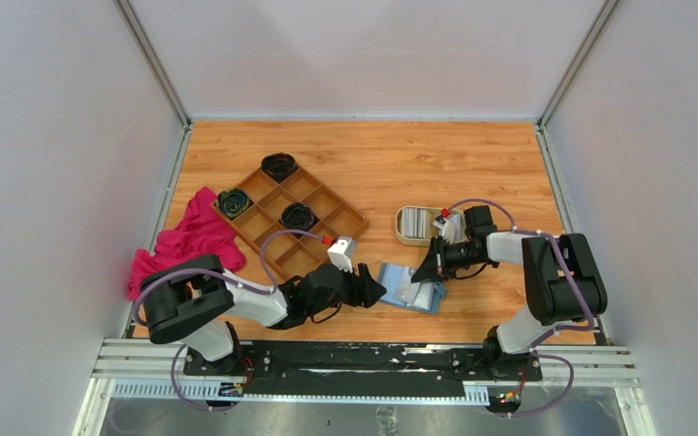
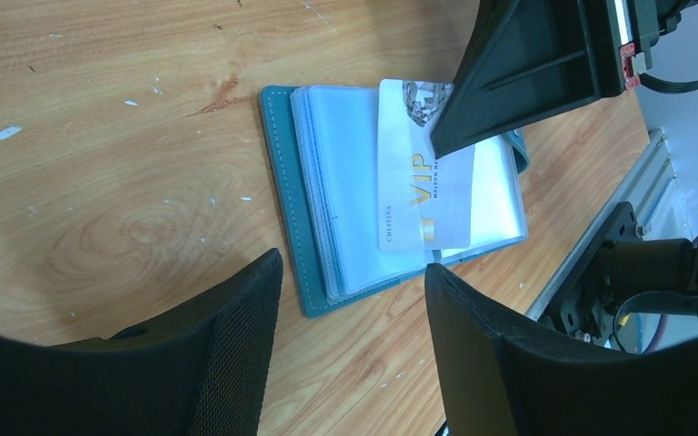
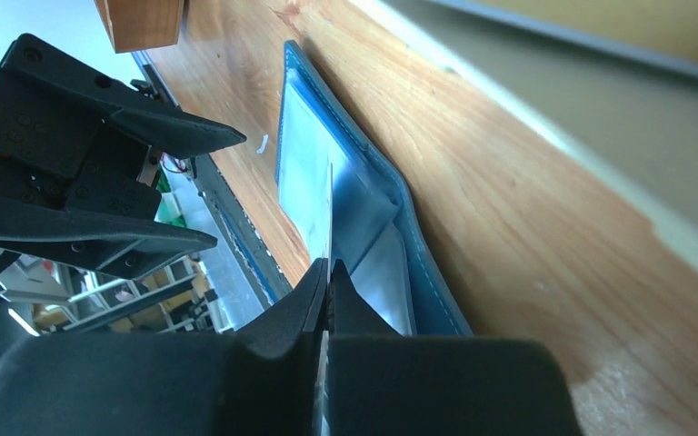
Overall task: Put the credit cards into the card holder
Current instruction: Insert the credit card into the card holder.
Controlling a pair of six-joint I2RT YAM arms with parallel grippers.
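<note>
The right gripper (image 3: 327, 277) clamps a thin white card (image 2: 423, 195), gold VIP legible only from the left wrist, over the stitched teal card holder (image 2: 282, 182); the left gripper (image 2: 353, 272) gapes empty.

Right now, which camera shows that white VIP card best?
The left wrist view: the card shows face-on, print readable. The right wrist view sees only its thin edge in the right gripper; the top view shows a small pale patch.
</note>
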